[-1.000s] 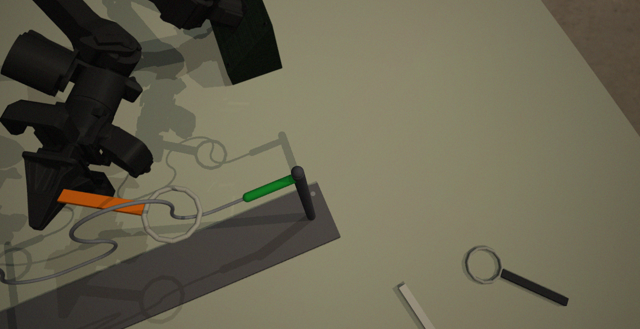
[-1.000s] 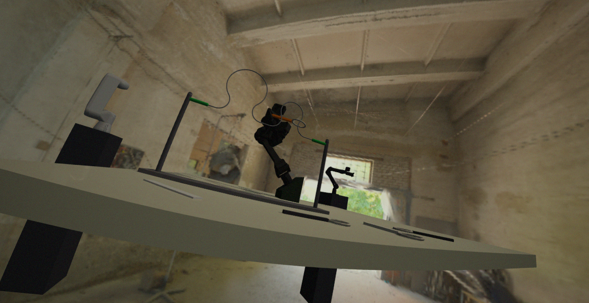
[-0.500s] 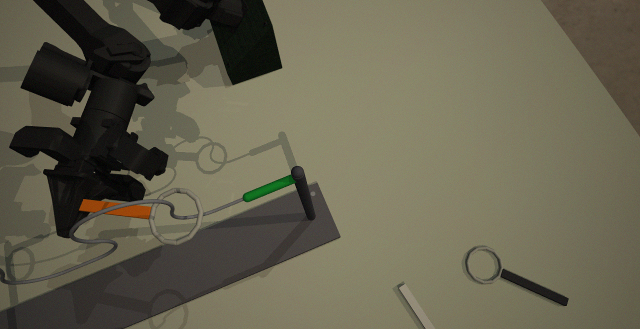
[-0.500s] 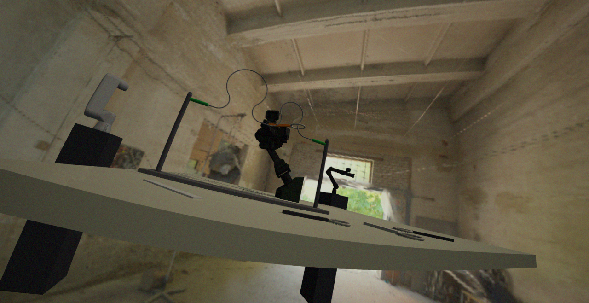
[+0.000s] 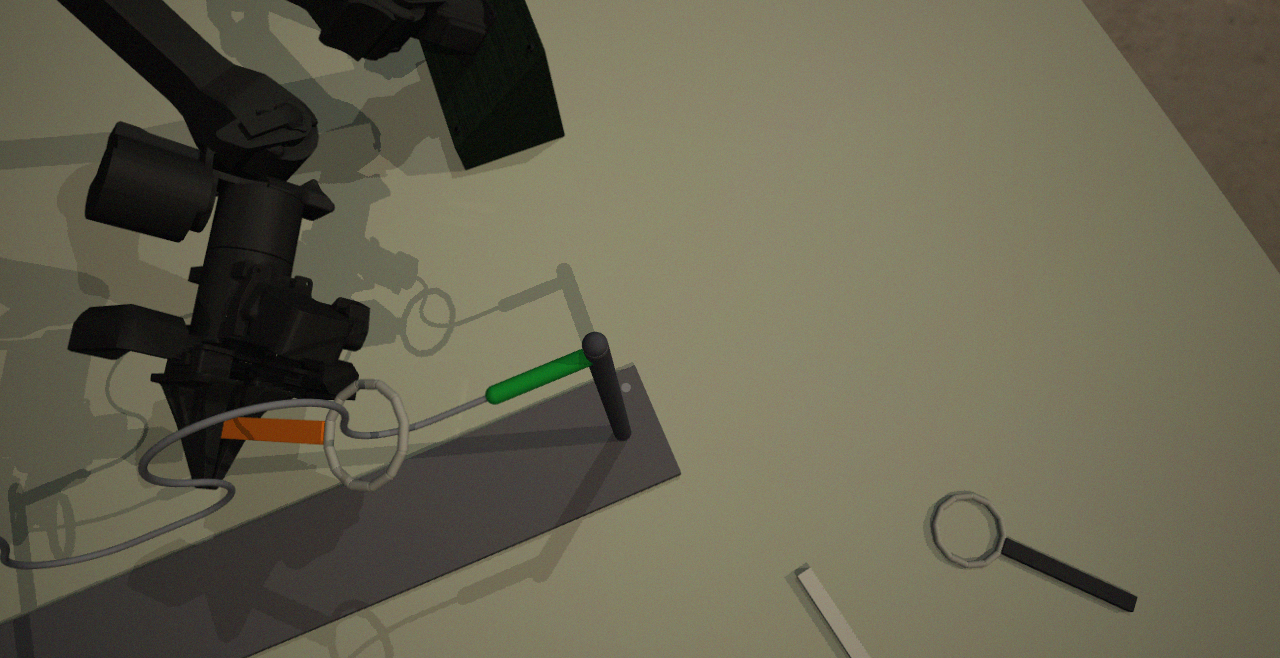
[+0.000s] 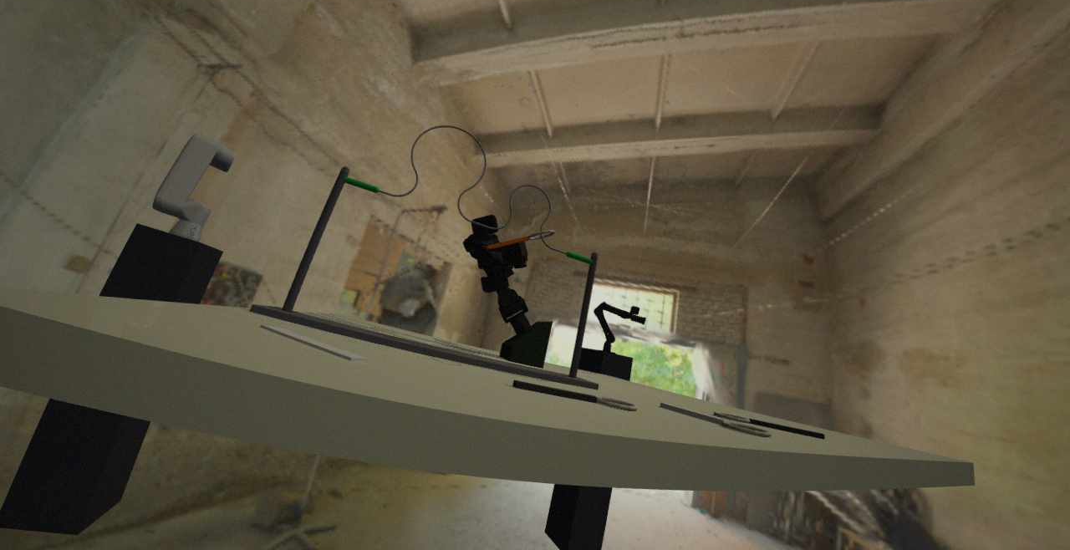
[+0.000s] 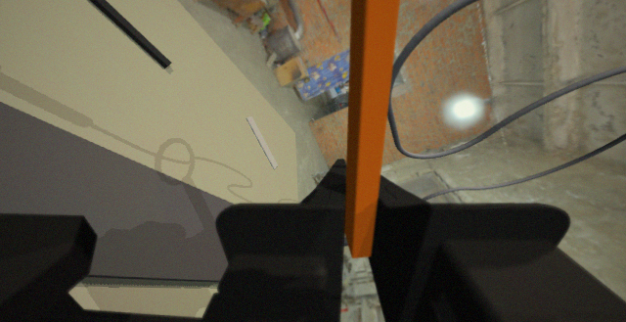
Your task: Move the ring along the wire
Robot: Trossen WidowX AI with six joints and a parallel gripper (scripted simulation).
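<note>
My gripper is shut on the orange handle close to its free end. The pale ring surrounds the thin grey wire below its smaller arch, short of the green part by the near right post. The other green part is by the far left post. In the top view the wire crosses over the handle and gripper; I cannot tell the gaps there. The ring is outside the wrist view.
The posts stand on a long dark base. Black-handled rings lie on the table, one with its handle pointing right, another handle by the base. A pale bar lies flat. Other arms stand farther off.
</note>
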